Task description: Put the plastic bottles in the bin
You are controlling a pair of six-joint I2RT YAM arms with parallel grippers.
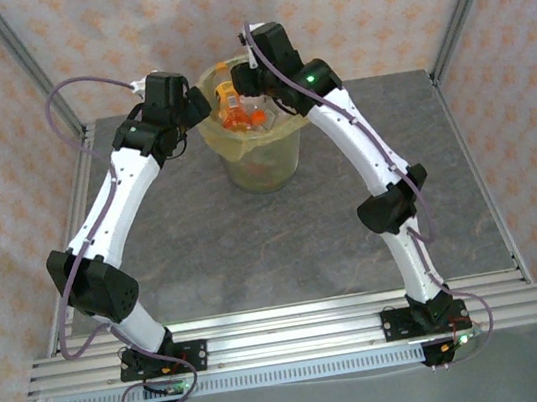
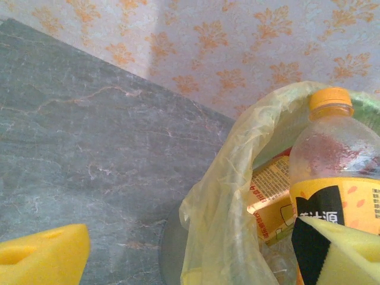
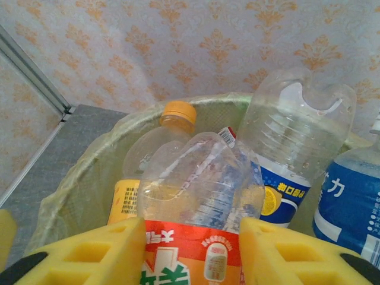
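A: Any room left inside the bin [image 1: 261,167]?
B: Hardly. Bottles stand packed up to its rim: an orange-capped bottle [image 3: 148,155], a clear dented bottle [image 3: 297,122] and a blue-labelled bottle [image 3: 350,202].
A: And around it?
B: The grey table [image 1: 256,253] lies bare in front and on both sides. The left gripper [image 1: 196,106] crowds the left rim. The right gripper [image 3: 190,240] hangs over the mouth, empty, above a red-labelled bottle [image 3: 196,178].
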